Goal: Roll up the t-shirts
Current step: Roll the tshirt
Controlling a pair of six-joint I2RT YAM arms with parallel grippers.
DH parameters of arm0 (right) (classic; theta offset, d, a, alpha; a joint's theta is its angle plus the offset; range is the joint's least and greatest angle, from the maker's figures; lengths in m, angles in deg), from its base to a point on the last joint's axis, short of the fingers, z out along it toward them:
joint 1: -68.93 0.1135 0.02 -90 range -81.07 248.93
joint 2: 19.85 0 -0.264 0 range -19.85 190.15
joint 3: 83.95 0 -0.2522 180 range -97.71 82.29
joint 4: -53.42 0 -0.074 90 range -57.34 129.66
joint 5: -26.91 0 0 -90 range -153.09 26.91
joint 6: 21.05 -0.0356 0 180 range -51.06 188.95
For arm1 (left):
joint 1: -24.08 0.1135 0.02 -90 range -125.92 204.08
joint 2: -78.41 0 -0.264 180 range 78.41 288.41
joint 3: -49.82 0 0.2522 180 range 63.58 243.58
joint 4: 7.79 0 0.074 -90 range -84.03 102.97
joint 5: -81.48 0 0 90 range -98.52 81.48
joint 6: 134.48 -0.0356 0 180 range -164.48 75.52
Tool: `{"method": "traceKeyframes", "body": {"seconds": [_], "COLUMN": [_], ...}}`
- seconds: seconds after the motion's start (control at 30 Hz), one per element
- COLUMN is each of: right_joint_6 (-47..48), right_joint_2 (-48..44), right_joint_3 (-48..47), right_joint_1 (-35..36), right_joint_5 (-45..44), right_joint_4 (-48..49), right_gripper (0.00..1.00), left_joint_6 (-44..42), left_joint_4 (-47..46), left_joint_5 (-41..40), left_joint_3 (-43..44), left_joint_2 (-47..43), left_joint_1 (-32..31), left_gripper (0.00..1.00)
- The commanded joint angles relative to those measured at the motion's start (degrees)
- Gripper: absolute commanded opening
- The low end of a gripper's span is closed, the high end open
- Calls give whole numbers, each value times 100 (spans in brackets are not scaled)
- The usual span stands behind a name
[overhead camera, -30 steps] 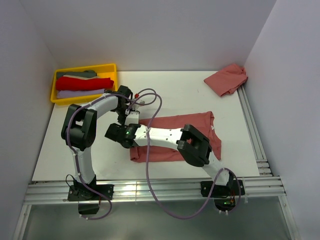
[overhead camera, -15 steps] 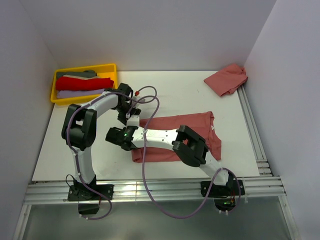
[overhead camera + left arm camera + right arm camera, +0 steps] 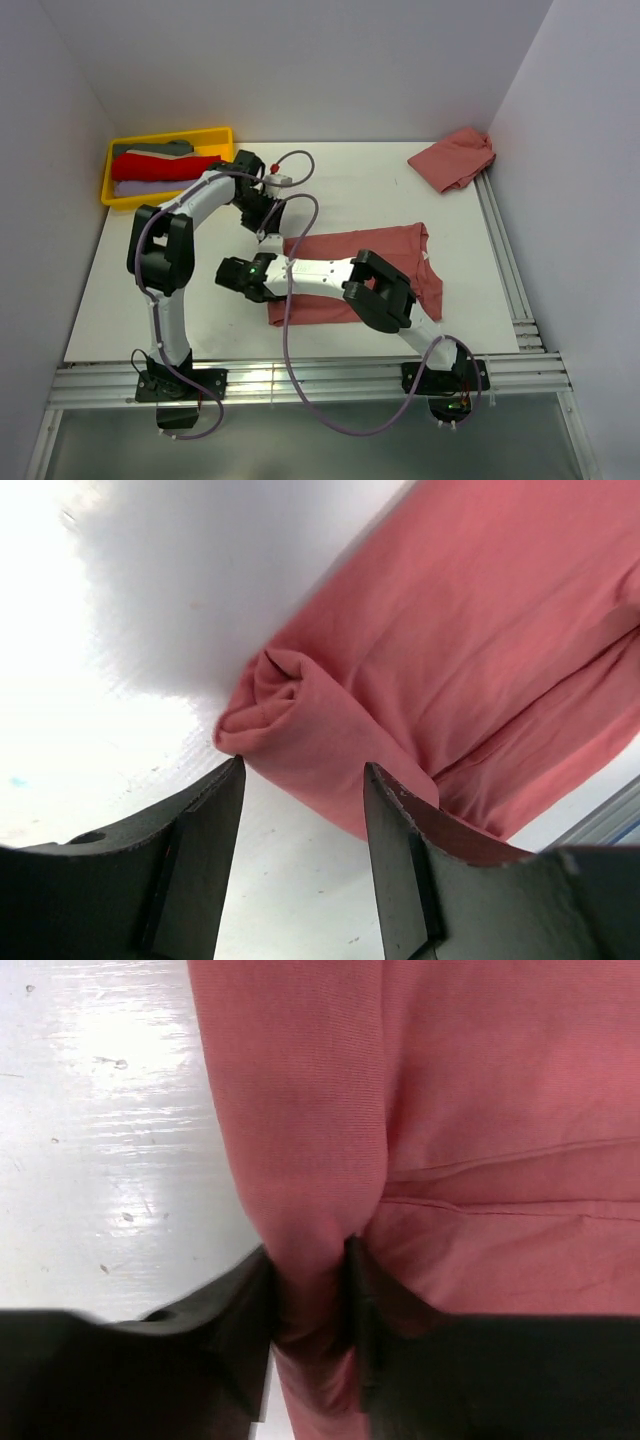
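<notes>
The white rectangular table top (image 3: 200, 300) carries all items and has both arm bases bolted at its near edge.

The flat t-shirt (image 3: 392, 247), a dusty salmon-red short-sleeved garment of thin soft cloth, lies folded into a long band across the middle of the table. Its long axis runs left to right. The right arm lies over part of it. The left end of the band is turned over on itself into a short, loose roll (image 3: 270, 692), seen end-on in the left wrist view.

The yellow rectangular plastic tray (image 3: 170, 134) sits at the far left corner of the table, well apart from the band. It holds folded garments (image 3: 165, 167) in grey, red and lavender.

The crumpled t-shirt (image 3: 455, 158), of the same salmon-red cloth, lies bunched at the far right corner against the wall.

The right gripper (image 3: 312, 1260) is at the near part of the band's left end (image 3: 240, 275). Its two dark fingers (image 3: 235, 1310) are pressed onto a pinched ridge of the flat t-shirt, with cloth filling the gap between them.

The left gripper (image 3: 302, 780) is at the far left corner of the band (image 3: 266, 222). Its jaws stand apart to a moderate width and hold nothing. The roll lies just beyond the fingertips, and bare table shows between them
</notes>
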Motion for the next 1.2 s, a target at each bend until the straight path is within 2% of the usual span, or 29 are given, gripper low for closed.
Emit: {"method": "traceKeyframes", "body": {"seconds": [0.0,0.03,0.07,0.13,0.17,0.33,0.47,0.6,0.73,0.83,1.0,1.1,1.17], "right_joint_6": [-208,-190,-199,-199,-208,-400,-708,-1059,-1726,-2017,-2194,-2308,-2308], "right_joint_2": [-346,-478,-740,-1040,-1381,-2306,-2816,-2870,-2677,-2414,-2071,-1956,-1973], "right_joint_3": [589,756,1140,1608,2158,4014,5008,5643,6267,6418,6242,6277,6277], "right_joint_1": [-6,-15,-68,-147,-234,-586,-832,-1035,-1149,-1211,-1219,-1219,-1219], "right_joint_5": [573,712,801,1029,1300,2128,2585,2910,3139,3140,3351,3351,3333], "right_joint_4": [315,734,982,1901,2273,5003,6686,7873,9733,10369,10433,10529,10364], "right_gripper": [34,29,19,13,11,10,11,11,11,12,12,18,30], "left_joint_6": [114,123,115,97,97,-17,-105,-176,-123,-44,176,246,343], "left_joint_4": [43,61,69,113,131,184,175,87,-132,-334,-721,-818,-950], "left_joint_5": [435,522,619,725,821,998,1129,1349,1647,1789,1833,1641,1368], "left_joint_3": [280,289,298,298,289,158,-44,-317,-668,-879,-1099,-1135,-1196], "left_joint_2": [-34,-60,-69,-104,-130,-280,-411,-491,-447,-377,-377,-281,-245], "left_joint_1": [190,234,322,410,480,656,718,727,718,700,604,481,367], "left_gripper": [57,57,56,57,57,57,57,58,58,58,58,56,53]}}
